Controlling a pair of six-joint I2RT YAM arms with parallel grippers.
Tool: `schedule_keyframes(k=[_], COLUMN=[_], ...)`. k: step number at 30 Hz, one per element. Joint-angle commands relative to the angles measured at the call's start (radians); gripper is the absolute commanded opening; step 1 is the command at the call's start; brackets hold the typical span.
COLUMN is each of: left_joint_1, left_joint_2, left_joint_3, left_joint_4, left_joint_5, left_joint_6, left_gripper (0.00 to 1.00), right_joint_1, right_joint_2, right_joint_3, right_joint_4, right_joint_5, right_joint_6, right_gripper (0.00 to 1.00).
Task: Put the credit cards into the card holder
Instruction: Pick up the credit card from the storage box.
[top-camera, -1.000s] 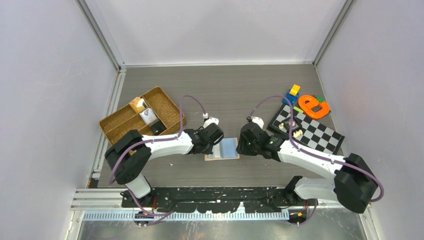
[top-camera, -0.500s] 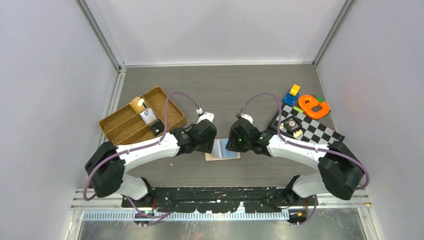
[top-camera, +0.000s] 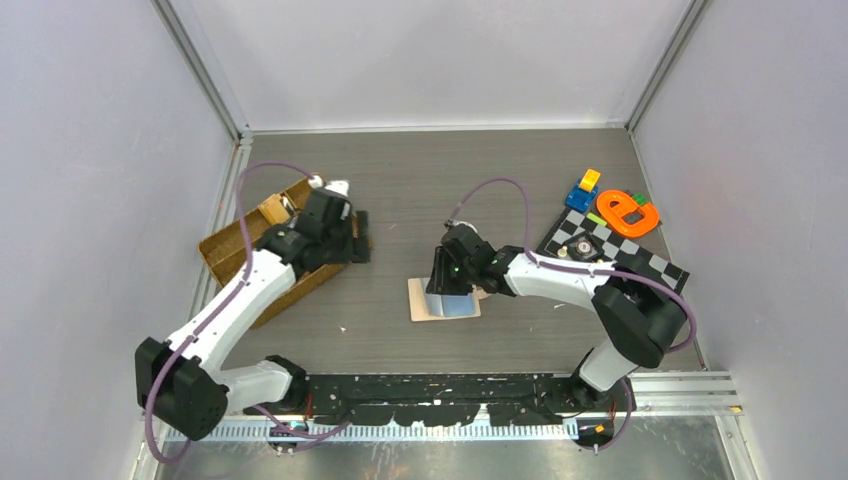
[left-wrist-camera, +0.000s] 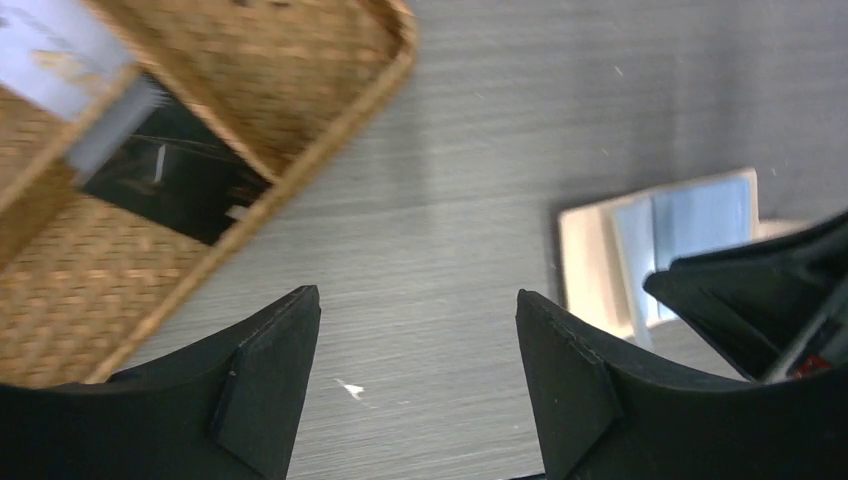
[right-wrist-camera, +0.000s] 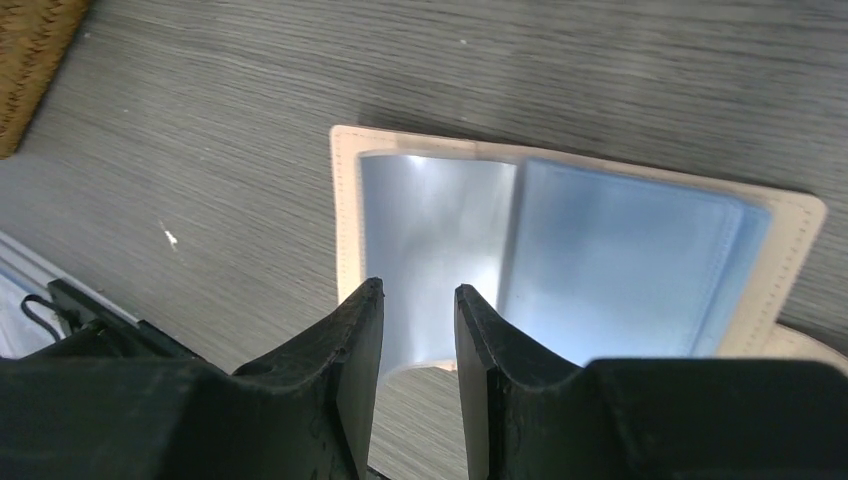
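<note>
Plainly, the jaws of the left arm stand wide apart and released, with only bare tabletop between them. Up and to their left lies a corner of the brown wicker tray, and off to their right, well apart, lies the card holder. The jaws of the right arm keep only a narrow gap and sit directly over the card holder's near edge. A silvery-grey leaf shows through that gap and spreads wider than it, so they clasp nothing that can be seen; whether the tips press on the leaf cannot be told. The card holder lies open on the tabletop, its peach-beige border framing two pale panels: the silvery-grey one straight ahead of the right jaws, glossy and slightly bowed, and a light blue one ahead and to their right. Whether these panels are cards or pockets cannot be told. The left arm stretches away from its base, wrist above the tray's right end. The right arm bends at the elbow and reaches leftward, wrist tipped down over the card holder.
</note>
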Motion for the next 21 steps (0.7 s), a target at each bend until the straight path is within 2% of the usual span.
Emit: schedule_keyframes(k=[1,5,8,13,21], left_joint_1=[0.192,0.357,0.444,0.464,0.502], left_joint_2=[-0.019,0.057,0.142,0.256,0.314], left_joint_3=[0.069,0.117,0.163,0.192,0.197], left_joint_4=[-0.087,-0.116,-0.141,-0.112,-0.045], left_joint_5=[0.125,0.146,0.222,0.312,0.263], left_joint_6=[0.154,0.276,0.370,0.529,0.626], left_gripper=[0.76,0.81,0.81,0.82,0.84], right_joint_1=[0.006,0.015,0.022,0.024,0.024], right_joint_2=[0.034,0.069,0.085,0.102,0.109], right_joint_3=[0.046,0.057,0.069,0.082,0.092], right_joint_4=[0.058,0.088,0.097,0.096,0.092], right_joint_5=[-0.068,-0.118,-0.140,-0.165,-0.197], right_joint_6=[-0.016,-0.011,-0.016,-0.026,-0.031], right_gripper=[0.37,0.38,0.38,0.38,0.38])
